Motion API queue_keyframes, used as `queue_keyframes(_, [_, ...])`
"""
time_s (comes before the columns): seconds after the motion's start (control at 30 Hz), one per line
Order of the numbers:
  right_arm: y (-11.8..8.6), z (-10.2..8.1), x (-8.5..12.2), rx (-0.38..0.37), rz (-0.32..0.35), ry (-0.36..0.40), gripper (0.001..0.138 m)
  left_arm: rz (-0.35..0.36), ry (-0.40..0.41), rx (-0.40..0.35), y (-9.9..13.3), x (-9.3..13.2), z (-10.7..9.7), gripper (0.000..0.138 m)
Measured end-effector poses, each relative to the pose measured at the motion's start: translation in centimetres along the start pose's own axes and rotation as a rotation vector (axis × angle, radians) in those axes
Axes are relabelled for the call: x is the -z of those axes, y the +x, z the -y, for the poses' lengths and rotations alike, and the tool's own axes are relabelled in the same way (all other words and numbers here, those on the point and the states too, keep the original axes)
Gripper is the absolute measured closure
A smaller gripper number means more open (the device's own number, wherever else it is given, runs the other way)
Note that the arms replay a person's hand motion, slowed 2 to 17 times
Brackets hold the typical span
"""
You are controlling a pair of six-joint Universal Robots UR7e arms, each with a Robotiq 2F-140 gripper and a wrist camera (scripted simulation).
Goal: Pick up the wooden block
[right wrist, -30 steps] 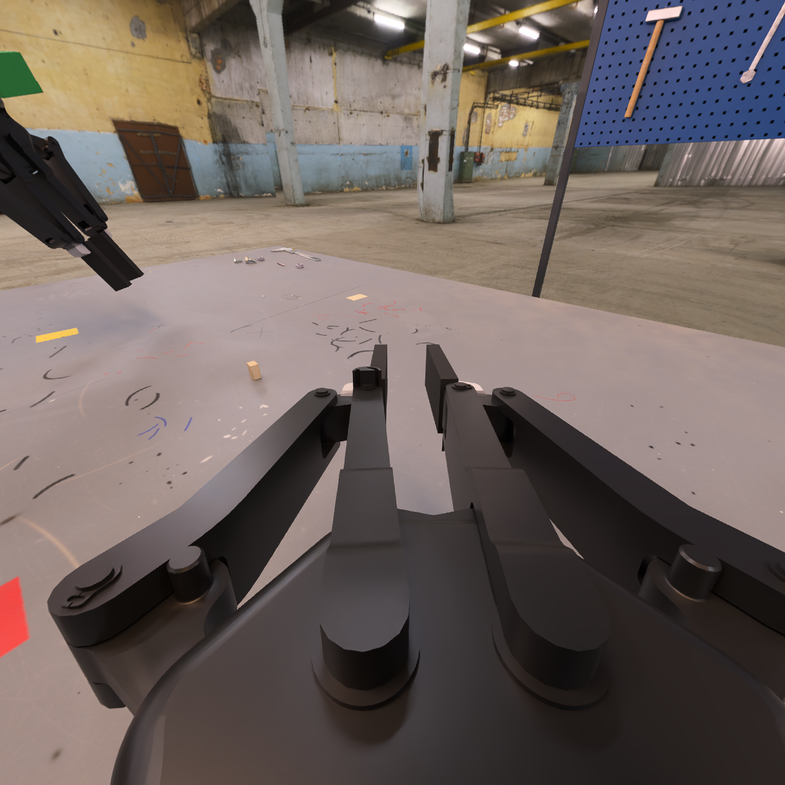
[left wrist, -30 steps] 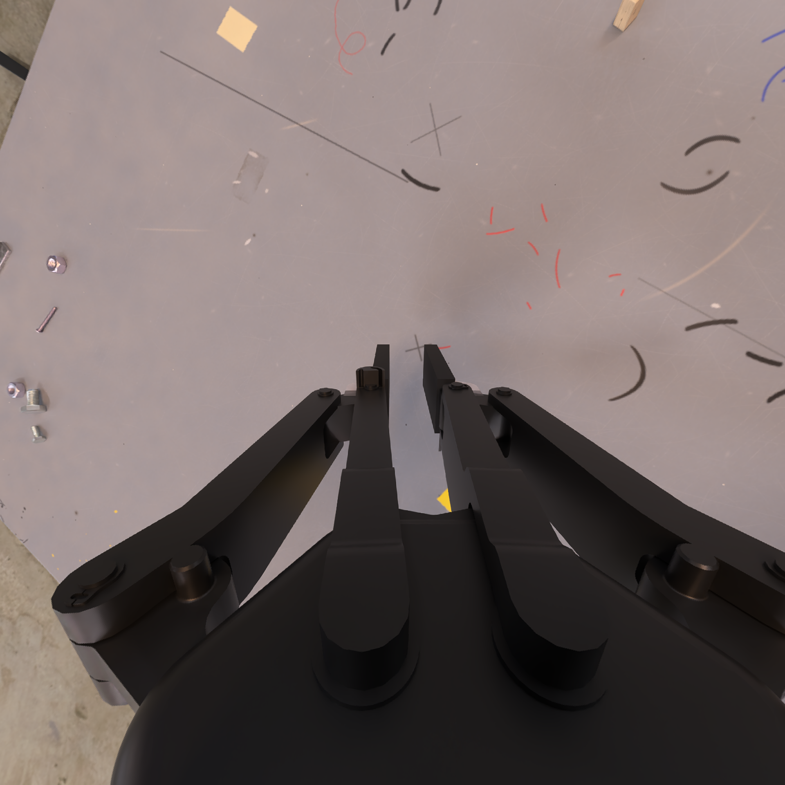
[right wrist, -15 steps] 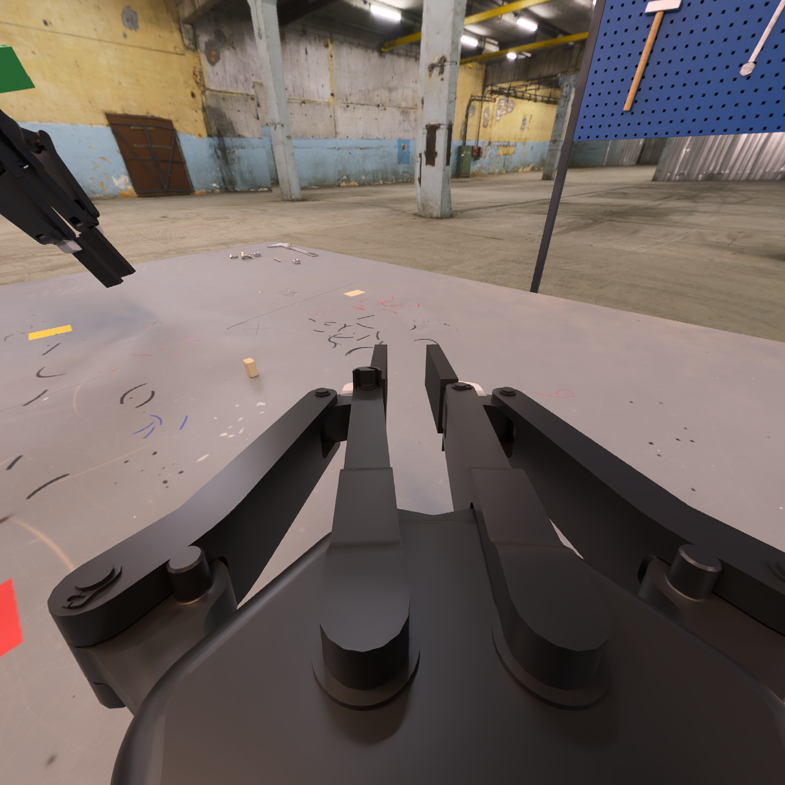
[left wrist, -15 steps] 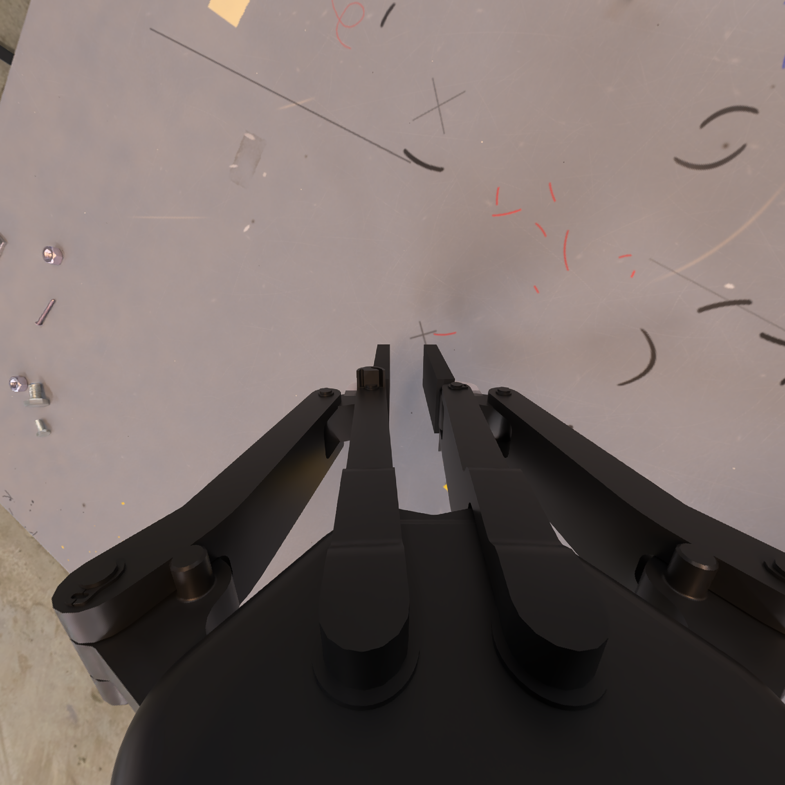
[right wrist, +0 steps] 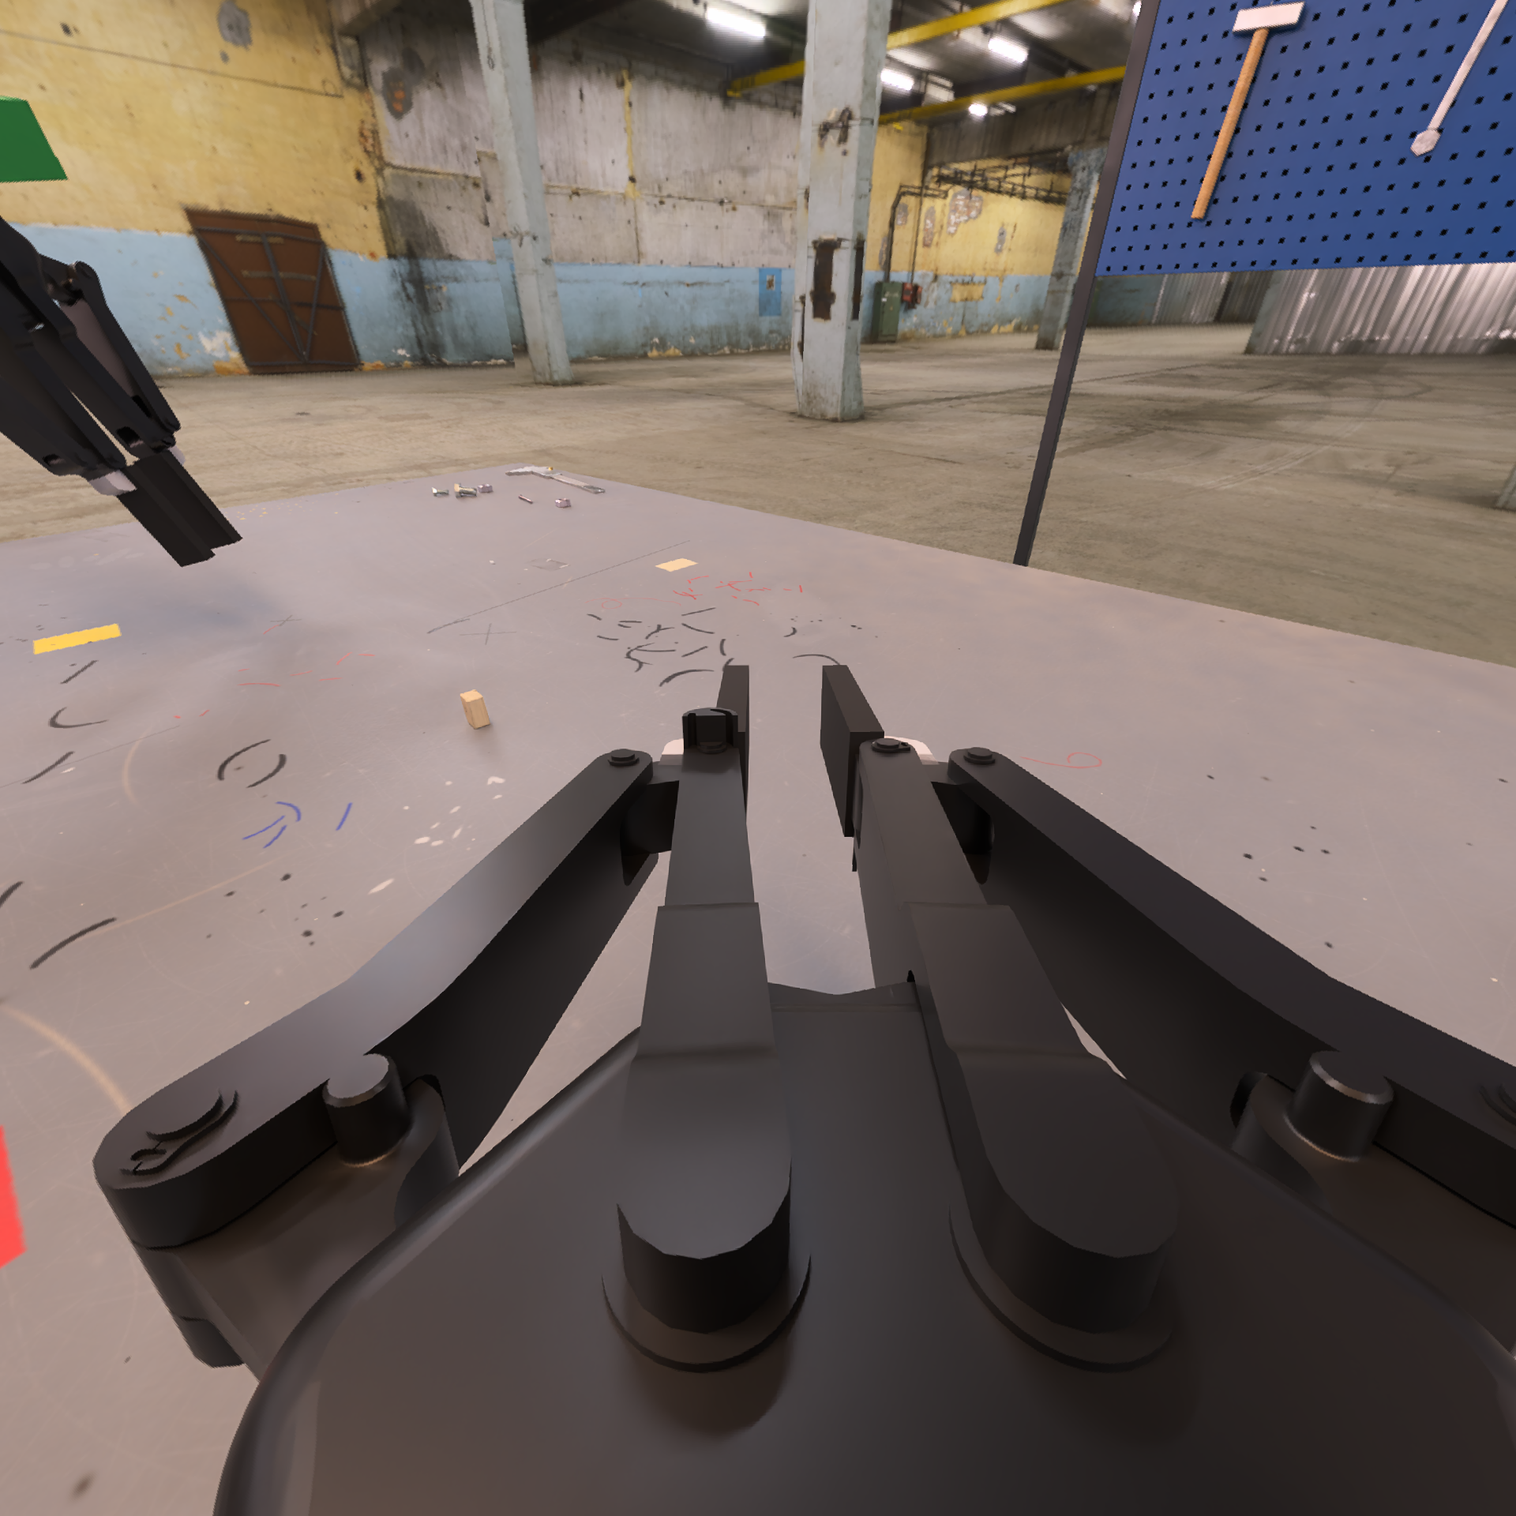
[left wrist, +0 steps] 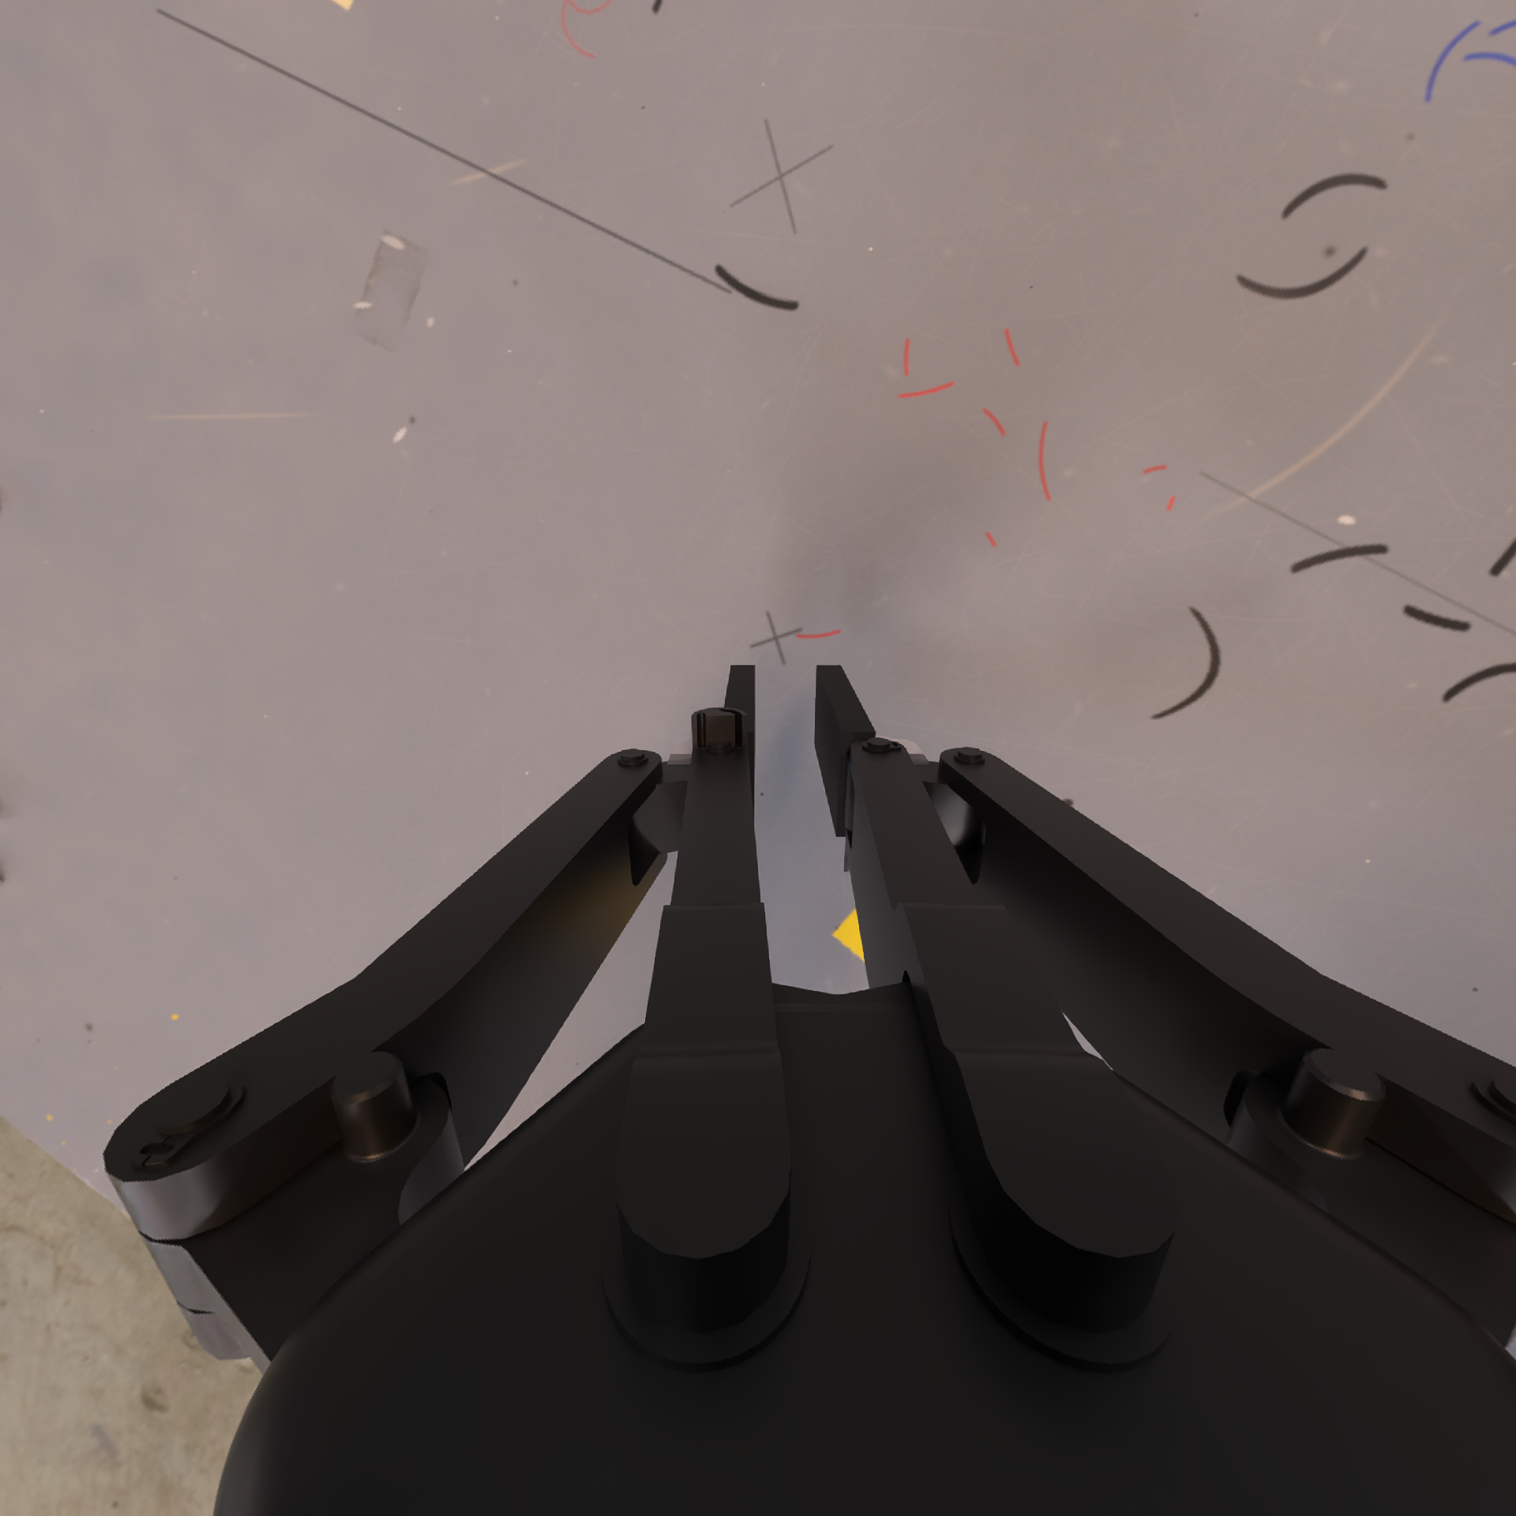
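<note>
The wooden block [right wrist: 474,708] is a small pale block standing on the grey table [right wrist: 1148,820], seen only in the right wrist view, left of and a little beyond my right gripper [right wrist: 785,681]. The right gripper is slightly open and empty, above the table and well apart from the block. My left gripper [left wrist: 783,681] is slightly open and empty, pointing down at bare, marked tabletop. It also shows in the right wrist view [right wrist: 193,537], hanging above the table's left side, far from the block. The block is outside the left wrist view.
Bolts, nuts and a wrench [right wrist: 509,490] lie at the table's far edge. Yellow tape [right wrist: 76,638] is stuck at the left. A blue pegboard [right wrist: 1312,139] with a hammer stands on a dark post [right wrist: 1058,394] beyond the right edge. Concrete floor [left wrist: 49,1312] lies past the table's edge.
The left wrist view has shifted: the block has slid out of its top right and the bolts out of its left side. The right view has barely shifted. Both grippers stay slightly open.
</note>
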State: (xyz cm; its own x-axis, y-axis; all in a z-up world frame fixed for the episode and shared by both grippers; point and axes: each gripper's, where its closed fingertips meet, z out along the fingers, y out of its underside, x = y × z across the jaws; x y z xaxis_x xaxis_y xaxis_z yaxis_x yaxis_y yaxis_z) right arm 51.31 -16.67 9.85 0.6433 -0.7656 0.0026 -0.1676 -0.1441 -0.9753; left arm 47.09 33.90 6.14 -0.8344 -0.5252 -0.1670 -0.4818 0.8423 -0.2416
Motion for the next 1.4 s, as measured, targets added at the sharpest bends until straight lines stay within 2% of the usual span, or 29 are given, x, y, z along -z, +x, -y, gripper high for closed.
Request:
queue_keyframes(0.47, [0.2,0.0,0.0,-0.001,-0.016,-0.002,0.116,-0.134,0.070,-0.032,2.9,0.3,1.6,0.118])
queue_keyframes(0.9, [0.5,-0.2,0.0,-0.005,-0.025,-0.008,0.116,-0.178,0.164,-0.043,4.4,2.0,3.3,0.117])
queue_keyframes(1.4, [0.5,-0.2,0.0,-0.007,-0.024,-0.007,0.116,-0.221,0.246,0.014,5.5,4.3,4.3,0.113])
